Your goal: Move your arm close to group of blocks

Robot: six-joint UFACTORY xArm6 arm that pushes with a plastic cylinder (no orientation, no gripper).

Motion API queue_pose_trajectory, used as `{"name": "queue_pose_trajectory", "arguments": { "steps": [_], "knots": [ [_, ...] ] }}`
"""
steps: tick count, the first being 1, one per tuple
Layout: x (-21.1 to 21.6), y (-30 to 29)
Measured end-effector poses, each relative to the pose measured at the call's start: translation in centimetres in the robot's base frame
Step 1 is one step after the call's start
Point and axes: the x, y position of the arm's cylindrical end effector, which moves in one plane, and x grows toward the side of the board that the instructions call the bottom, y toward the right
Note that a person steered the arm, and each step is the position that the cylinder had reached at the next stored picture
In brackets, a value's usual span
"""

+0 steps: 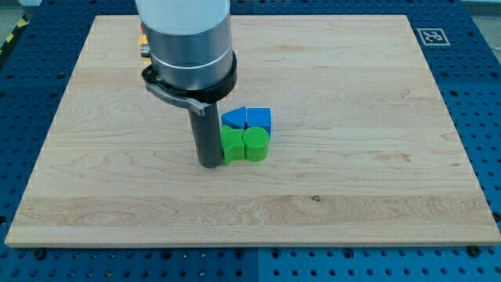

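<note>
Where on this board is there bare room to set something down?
Bare wood spans everything right of the blue blocks and green blocks, and the strip below them. It is crowded mid-board, where my tip touches the green pair, and top-left behind the arm, partly hiding something orange.

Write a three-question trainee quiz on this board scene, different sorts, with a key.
1. True or false: my tip stands at the view's right of the green blocks.
2. Multiple choice: which pair lies nearer the view's top? A) the blue blocks B) the green blocks C) neither
3. Fill in: the green block next to my tip has the green ____ on its other side.

Key
1. False: my tip is at their left, right beside the green block.
2. A: the blue blocks lie just behind the green ones.
3. cylinder
</note>
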Motion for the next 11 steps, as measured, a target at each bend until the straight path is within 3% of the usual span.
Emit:
{"name": "queue_pose_trajectory", "arguments": {
  "steps": [2,3,4,6,9,10,11],
  "knots": [
    [0.0,1.0],
    [-0.2,-0.2],
    [-3.4,-3.8],
    [-4.1,-5.0],
    [-14.0,-12.8],
    [-20.0,-14.2],
    [-22.9,-14.3]
  ]
}}
